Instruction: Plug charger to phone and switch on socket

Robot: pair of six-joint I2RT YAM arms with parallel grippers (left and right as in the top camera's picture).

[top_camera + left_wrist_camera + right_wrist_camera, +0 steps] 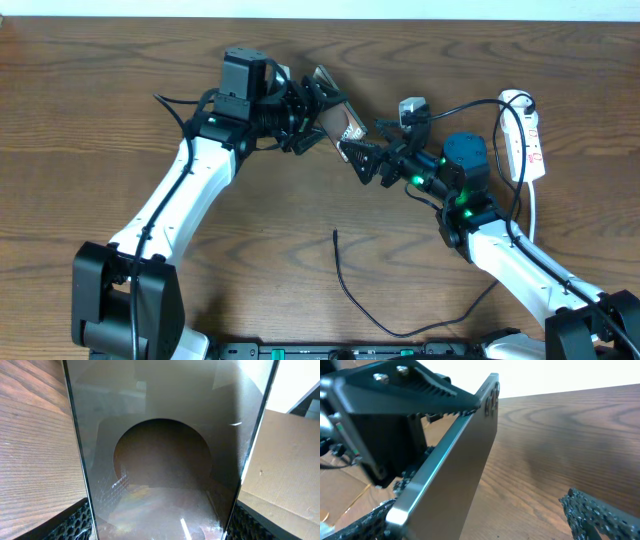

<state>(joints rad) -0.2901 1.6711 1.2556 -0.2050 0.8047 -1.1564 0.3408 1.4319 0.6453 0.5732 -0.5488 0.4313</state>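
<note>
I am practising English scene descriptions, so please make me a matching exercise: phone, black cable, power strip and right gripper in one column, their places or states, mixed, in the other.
Things:
1 phone
2 black cable
3 power strip
4 right gripper

Places or states:
a open, holding nothing
b on the table's middle, tip free
c on the table, far right
d gripped by the left gripper

Pairs: 1-d, 2-b, 3-c, 4-a.

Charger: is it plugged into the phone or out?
Out: the charger's tip lies bare on the table, apart from the phone in the left tool.
</note>
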